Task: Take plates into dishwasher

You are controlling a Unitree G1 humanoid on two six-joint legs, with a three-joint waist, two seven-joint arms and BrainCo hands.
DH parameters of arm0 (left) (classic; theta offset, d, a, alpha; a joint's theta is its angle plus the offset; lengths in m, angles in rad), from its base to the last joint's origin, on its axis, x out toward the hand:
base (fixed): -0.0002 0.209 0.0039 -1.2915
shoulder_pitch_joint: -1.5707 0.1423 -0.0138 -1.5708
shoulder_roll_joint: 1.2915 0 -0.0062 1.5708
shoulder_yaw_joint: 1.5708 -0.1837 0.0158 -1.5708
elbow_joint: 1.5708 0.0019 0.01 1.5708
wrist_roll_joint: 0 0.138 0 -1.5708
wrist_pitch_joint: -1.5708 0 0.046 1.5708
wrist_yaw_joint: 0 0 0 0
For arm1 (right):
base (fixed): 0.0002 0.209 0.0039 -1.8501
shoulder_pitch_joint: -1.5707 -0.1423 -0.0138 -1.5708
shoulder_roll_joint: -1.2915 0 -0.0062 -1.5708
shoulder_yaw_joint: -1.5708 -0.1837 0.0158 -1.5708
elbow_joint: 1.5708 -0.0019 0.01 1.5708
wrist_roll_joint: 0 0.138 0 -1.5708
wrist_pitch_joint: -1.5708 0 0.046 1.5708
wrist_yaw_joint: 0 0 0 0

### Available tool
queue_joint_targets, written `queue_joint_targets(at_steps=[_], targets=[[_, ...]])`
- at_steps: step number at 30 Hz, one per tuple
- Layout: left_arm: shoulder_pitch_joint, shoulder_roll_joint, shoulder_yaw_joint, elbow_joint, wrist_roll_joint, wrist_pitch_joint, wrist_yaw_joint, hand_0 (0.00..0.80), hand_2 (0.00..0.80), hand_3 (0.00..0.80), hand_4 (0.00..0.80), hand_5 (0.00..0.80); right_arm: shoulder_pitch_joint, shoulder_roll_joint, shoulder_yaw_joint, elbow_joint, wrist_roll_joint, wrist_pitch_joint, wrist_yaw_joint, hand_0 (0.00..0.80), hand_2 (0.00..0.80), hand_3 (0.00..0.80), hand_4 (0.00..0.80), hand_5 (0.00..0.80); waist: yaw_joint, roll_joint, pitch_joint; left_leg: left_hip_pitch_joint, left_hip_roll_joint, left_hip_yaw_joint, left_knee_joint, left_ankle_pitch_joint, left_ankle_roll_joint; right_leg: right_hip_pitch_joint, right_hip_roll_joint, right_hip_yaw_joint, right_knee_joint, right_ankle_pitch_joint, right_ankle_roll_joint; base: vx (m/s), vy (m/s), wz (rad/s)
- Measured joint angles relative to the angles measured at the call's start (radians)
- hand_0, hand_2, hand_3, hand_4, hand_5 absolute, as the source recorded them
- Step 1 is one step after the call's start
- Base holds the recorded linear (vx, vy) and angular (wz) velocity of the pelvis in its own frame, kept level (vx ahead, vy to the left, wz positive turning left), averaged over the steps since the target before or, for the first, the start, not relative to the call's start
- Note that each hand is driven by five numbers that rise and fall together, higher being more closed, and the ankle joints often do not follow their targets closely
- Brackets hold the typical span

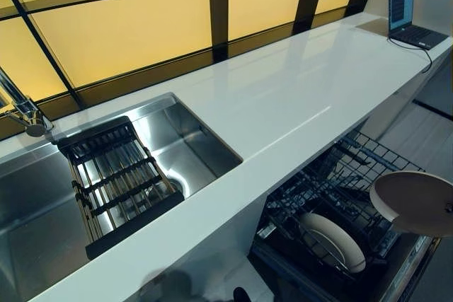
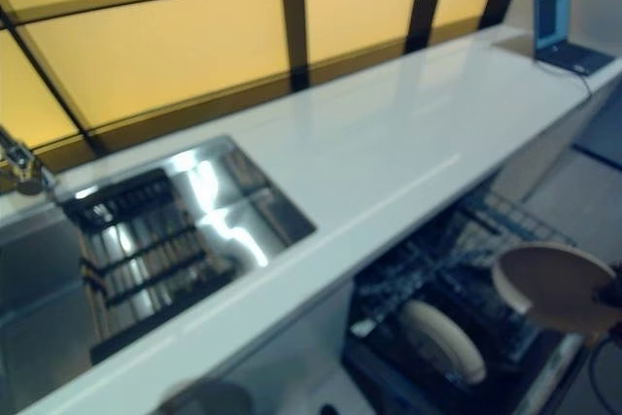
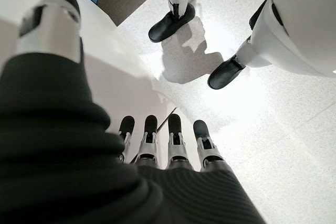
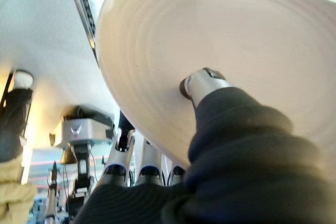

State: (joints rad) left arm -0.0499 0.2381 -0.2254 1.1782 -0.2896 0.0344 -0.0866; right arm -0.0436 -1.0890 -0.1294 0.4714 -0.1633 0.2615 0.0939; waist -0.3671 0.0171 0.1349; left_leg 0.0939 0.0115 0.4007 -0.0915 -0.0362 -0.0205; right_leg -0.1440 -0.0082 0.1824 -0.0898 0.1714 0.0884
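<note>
In dishwasher rack [image 1: 368, 167] — one plate [image 1: 333, 240] | right hand [image 4: 210, 90] pinches second plate [image 1: 414, 201]

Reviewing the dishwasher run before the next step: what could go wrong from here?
1. The right hand pinches the round cream plate near its rim only; it may slip.
2. Another cream plate already stands in the black wire dishwasher rack; the two could knock.

Laptop [image 1: 409, 18], sink [image 1: 191, 148], faucet [image 1: 25, 112]
</note>
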Motion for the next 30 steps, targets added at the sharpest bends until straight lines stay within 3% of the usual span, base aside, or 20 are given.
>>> queue_joint_targets(at_steps=[9, 25, 30], targets=[[-0.001, -0.007, 0.000, -0.017, 0.000, 0.000, 0.000, 0.000, 0.000, 0.000, 0.000, 0.000, -0.003, 0.062, 0.000, -0.062, 0.000, 0.056, -0.009, 0.800, 0.800, 0.800, 0.800, 0.800, 0.000, 0.014, 0.010, -0.003, 0.001, -0.001, 0.000, 0.001, -0.001, -0.004, 0.000, -0.001, 0.000, -0.001, -0.001, -0.003, 0.000, 0.00], [-0.015, -0.025, -0.008, -0.020, -0.007, -0.001, 0.006, 0.000, 0.000, 0.000, 0.000, 0.000, -0.100, 0.070, 0.010, -0.116, 0.038, 0.130, -0.069, 0.800, 0.800, 0.800, 0.800, 0.800, 0.004, 0.032, 0.029, -0.005, 0.002, -0.021, 0.000, 0.003, -0.005, -0.004, 0.001, -0.003, 0.000, -0.002, -0.004, 0.000, 0.000, 0.00], [-0.018, -0.028, -0.009, -0.020, -0.007, -0.001, 0.006, 0.000, 0.000, 0.000, 0.000, 0.000, -0.118, 0.100, 0.024, -0.142, 0.039, 0.146, -0.078, 0.800, 0.800, 0.800, 0.800, 0.800, 0.026, 0.034, 0.030, -0.005, 0.002, -0.023, 0.000, 0.003, -0.005, -0.003, 0.001, -0.003, 0.000, 0.000, -0.006, 0.000, 0.000, 0.00]])
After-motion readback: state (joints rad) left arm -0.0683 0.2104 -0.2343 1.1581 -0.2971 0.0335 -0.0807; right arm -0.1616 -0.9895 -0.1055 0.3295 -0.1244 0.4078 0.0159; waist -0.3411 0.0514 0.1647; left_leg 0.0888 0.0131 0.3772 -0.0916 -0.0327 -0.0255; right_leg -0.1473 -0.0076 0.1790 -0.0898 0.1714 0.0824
